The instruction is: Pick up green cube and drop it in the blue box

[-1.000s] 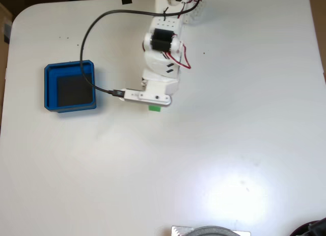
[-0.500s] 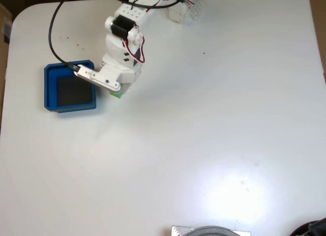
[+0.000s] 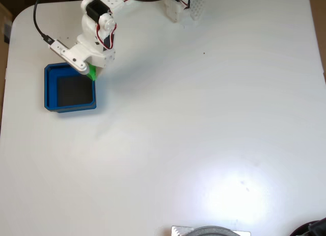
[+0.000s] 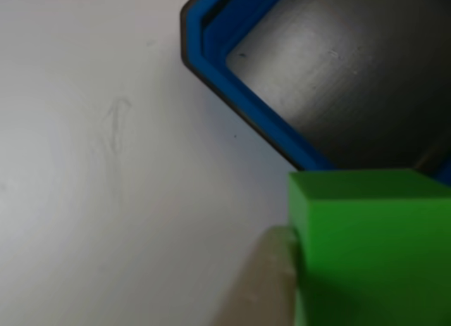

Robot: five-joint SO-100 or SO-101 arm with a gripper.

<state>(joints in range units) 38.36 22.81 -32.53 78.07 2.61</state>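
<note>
In the fixed view the white arm reaches to the upper left, and its gripper (image 3: pixel 91 72) is shut on the green cube (image 3: pixel 92 73), held above the top right corner of the blue box (image 3: pixel 50 88). The gripper's fingers are mostly hidden under the wrist there. In the other view the green cube (image 4: pixel 370 248) looms large at the lower right, with one pale fingertip (image 4: pixel 264 273) pressed against its left face. The blue box's wall (image 4: pixel 239 86) and dark floor lie behind the cube.
The arm's base with wires (image 3: pixel 178 4) stands at the table's top edge, and a black cable (image 3: pixel 36 17) loops off the wrist to the left. A grey round object (image 3: pixel 211 231) sits at the bottom edge. White tabletop (image 3: pixel 204 119) stretches across the right.
The arm has swung left and upward across the table, carrying the green cube from the table's middle to the box's top right corner.
</note>
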